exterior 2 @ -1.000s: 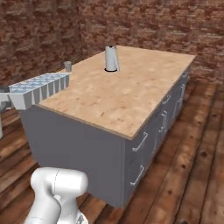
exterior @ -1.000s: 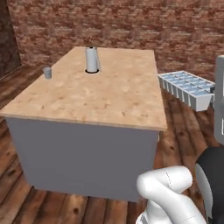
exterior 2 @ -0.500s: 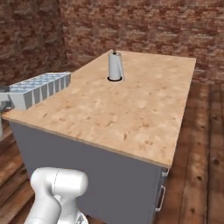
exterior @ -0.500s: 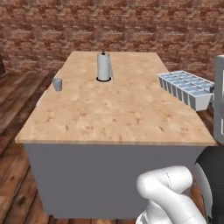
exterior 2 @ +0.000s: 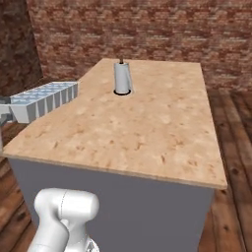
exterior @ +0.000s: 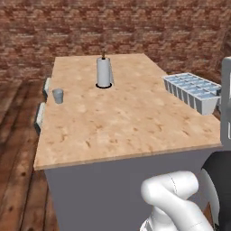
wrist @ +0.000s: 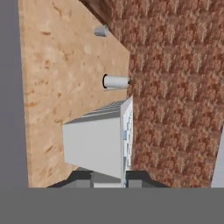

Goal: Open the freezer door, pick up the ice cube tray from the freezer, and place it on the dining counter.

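Since the ice cube tray (exterior: 193, 91) hangs at the right edge of the left base frame, clamped in the closed gripper (wrist: 109, 181) beside the dining counter (exterior: 122, 122), you have only the placing left.

- A pale grey paper towel roll (exterior: 104, 72) stands upright on a dark round base, a thin dark spindle showing at its top.
- A small grey cup (exterior: 57, 95) stands upright, well apart from the roll.
- A red-brown brick wall (exterior 2: 147, 29) runs behind.
- Dark wooden floorboards (exterior: 18, 126) lie below.
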Motion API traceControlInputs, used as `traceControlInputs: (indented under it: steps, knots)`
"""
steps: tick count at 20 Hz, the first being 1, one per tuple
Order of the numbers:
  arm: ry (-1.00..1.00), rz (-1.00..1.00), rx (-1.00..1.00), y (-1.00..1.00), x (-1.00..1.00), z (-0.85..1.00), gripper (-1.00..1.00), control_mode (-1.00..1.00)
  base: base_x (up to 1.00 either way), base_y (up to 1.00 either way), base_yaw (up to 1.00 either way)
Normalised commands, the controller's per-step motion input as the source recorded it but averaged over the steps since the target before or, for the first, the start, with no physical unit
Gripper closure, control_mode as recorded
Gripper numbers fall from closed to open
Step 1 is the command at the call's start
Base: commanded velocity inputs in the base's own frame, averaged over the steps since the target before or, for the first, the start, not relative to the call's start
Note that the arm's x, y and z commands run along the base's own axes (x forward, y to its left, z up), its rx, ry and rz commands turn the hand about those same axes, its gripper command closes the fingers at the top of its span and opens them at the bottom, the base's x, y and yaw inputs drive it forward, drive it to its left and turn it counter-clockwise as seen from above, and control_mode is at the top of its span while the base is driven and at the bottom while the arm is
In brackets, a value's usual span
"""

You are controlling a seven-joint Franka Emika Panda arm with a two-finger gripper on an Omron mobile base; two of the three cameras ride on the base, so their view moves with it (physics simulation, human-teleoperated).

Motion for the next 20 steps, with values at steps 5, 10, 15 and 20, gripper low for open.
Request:
traceControlInputs:
  steps: [5,10,15,20]
  knots:
    - [0.0,0.0,0.0,0.0,0.0,0.0,1.0,1.0,0.53,0.67,-0.38]
    - [0.0,0.0,0.0,0.0,0.0,0.0,1.0,1.0,0.56,0.22,-0.22]
    - [0.0,0.0,0.0,0.0,0.0,0.0,1.0,1.0,0.55,0.0,-0.07]
    - [0.0,0.0,0.0,0.0,0.0,0.0,1.0,1.0,0.66,0.0,-0.02]
